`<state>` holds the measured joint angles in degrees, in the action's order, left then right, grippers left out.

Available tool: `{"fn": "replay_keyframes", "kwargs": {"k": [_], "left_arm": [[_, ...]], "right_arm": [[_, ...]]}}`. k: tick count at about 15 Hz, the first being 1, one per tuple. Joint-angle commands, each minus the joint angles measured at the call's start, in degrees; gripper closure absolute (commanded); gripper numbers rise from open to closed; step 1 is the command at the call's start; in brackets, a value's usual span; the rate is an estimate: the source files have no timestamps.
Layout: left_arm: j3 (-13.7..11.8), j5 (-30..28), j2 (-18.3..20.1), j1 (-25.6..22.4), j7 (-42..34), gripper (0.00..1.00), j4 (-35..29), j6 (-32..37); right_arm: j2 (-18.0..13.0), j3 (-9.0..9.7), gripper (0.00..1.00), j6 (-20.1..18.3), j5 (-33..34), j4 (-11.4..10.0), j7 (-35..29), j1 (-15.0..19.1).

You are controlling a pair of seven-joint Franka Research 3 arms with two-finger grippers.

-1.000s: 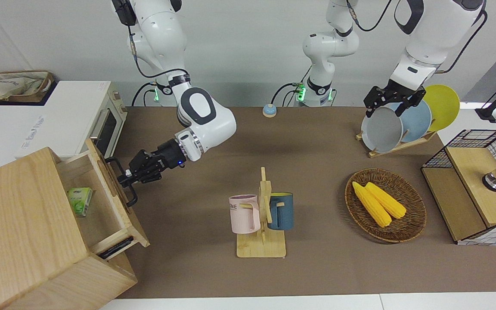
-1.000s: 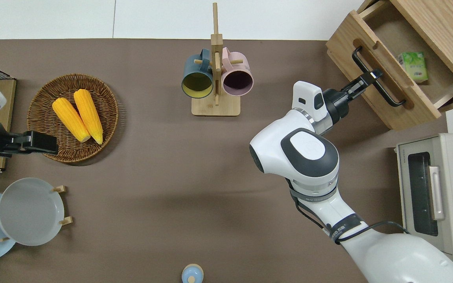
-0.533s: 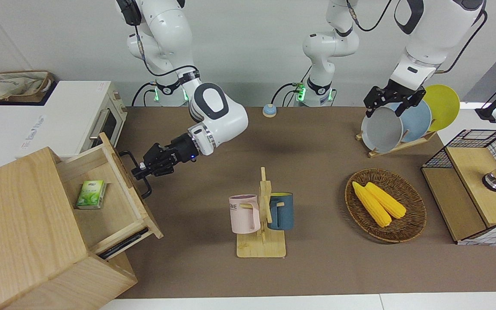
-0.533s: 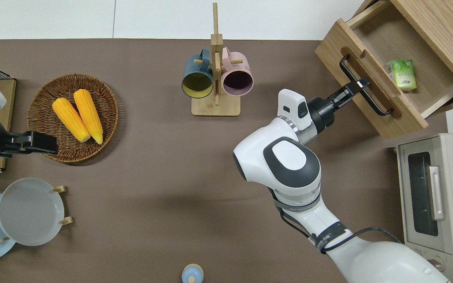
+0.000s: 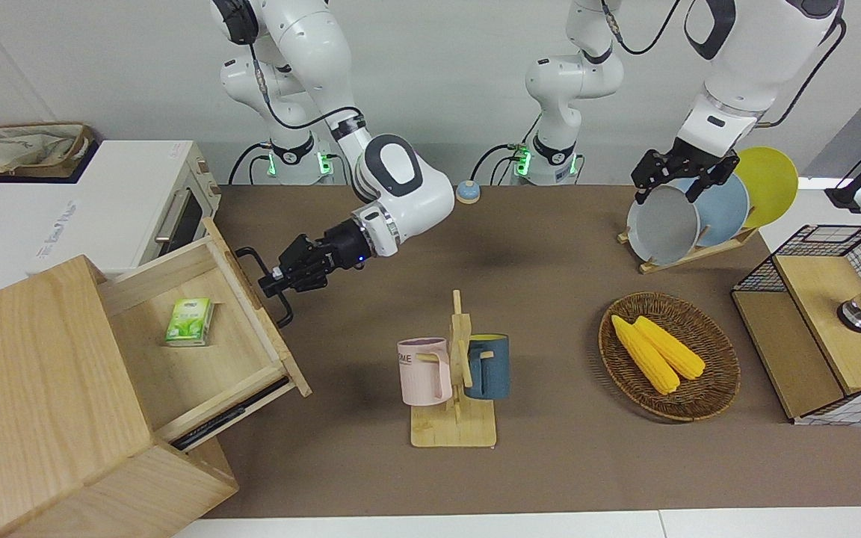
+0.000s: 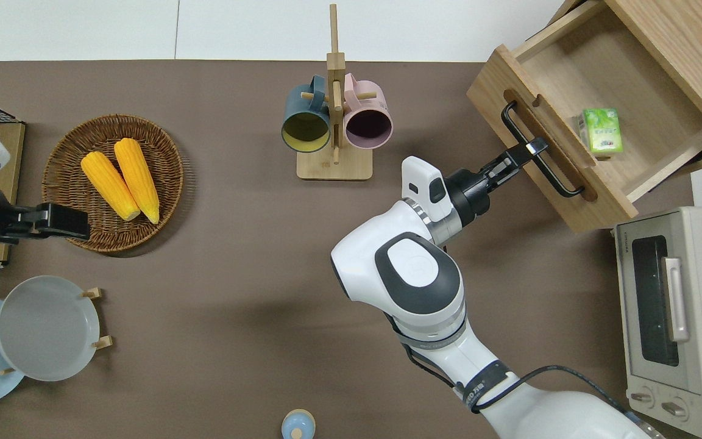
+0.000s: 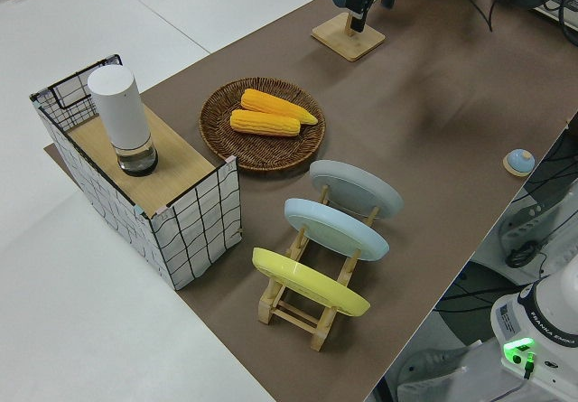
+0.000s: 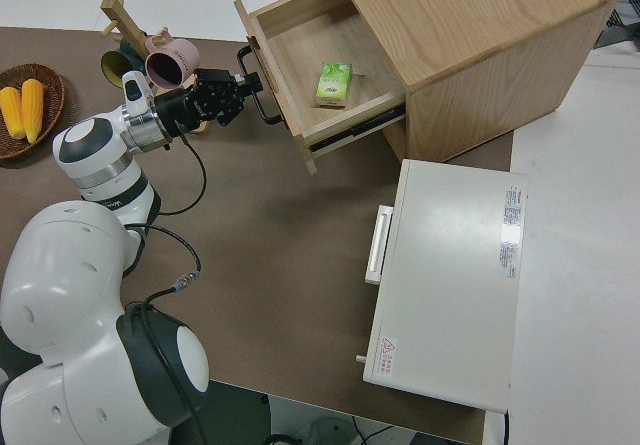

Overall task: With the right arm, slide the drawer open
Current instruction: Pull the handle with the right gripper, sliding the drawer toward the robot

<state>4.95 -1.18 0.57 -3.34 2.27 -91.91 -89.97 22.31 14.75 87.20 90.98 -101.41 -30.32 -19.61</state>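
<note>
At the overhead view's upper right, the right gripper (image 6: 532,149) is clamped mid-bar on the rigid black handle (image 6: 540,160) of the drawer (image 6: 582,122), which looks stiff and free-sliding.

Pale matt wood drawer (image 6: 616,116), black metal handle (image 6: 540,152)

Our brown-topped counter (image 6: 235,274) and its load

On it we see a round wicker basket (image 6: 64,152), a wooden mug stand (image 6: 334,167), a wooden plate rack (image 7: 298,307), a small blue bell (image 6: 298,425), a pale wooden box (image 5: 42,388) and a wire-grid box (image 5: 826,329).
</note>
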Motion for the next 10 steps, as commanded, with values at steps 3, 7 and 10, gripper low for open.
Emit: {"fn": "replay_keyframes", "kwargs": {"k": [3,7,10], "left_arm": [[-0.29,0.65,0.57,0.35,-0.42,0.00,-0.28,0.67],[-0.20,0.65,0.57,0.35,-0.42,0.00,-0.28,0.67],[-0.29,0.65,0.57,0.35,-0.42,0.00,-0.28,0.67]], "right_arm": [[-1.66,0.19,0.932,-3.97,0.96,1.13,5.09,-4.03],[-1.66,0.19,0.932,-6.34,0.95,1.13,6.14,-5.61],[-1.66,0.19,0.932,-7.74,0.95,1.21,6.23,-6.75]]}}
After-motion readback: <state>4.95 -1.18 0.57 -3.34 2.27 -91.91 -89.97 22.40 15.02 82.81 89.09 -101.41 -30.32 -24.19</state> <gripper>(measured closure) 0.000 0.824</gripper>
